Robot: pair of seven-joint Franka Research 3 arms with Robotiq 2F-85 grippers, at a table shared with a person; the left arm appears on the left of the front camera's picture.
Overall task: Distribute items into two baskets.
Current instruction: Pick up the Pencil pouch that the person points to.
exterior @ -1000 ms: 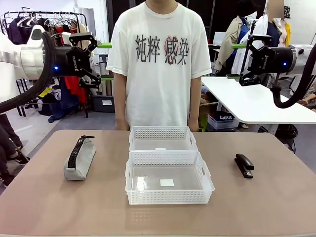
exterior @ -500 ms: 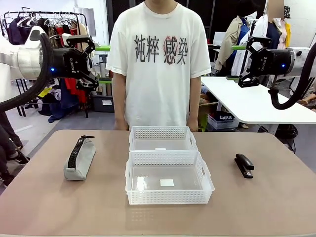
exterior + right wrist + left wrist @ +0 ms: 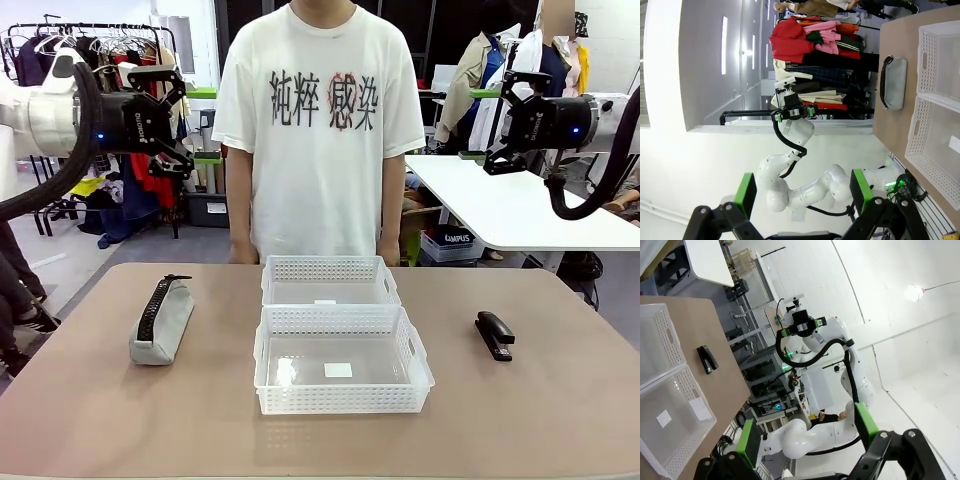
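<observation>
Robot lab, white robot arm (image 3: pixel 35 115), clothes rack (image 3: pixel 62 45)

Item one: the person's white short-sleeved cotton T-shirt (image 3: pixel 322 180) bears four dark Chinese characters across the chest, 純粹 感染, with a red ring over the third.

Item two: lower right of the T-shirt, a pale storage crate (image 3: pixel 458 245) on the floor carries white lettering that appears to read CAMPUS.

Item three: left of the T-shirt, the black body of the left gripper (image 3: pixel 203 125) carries white lettering, too small to read.

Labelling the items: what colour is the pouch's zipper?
Black, along the top of the grey pouch; clearest in the front view.
</observation>
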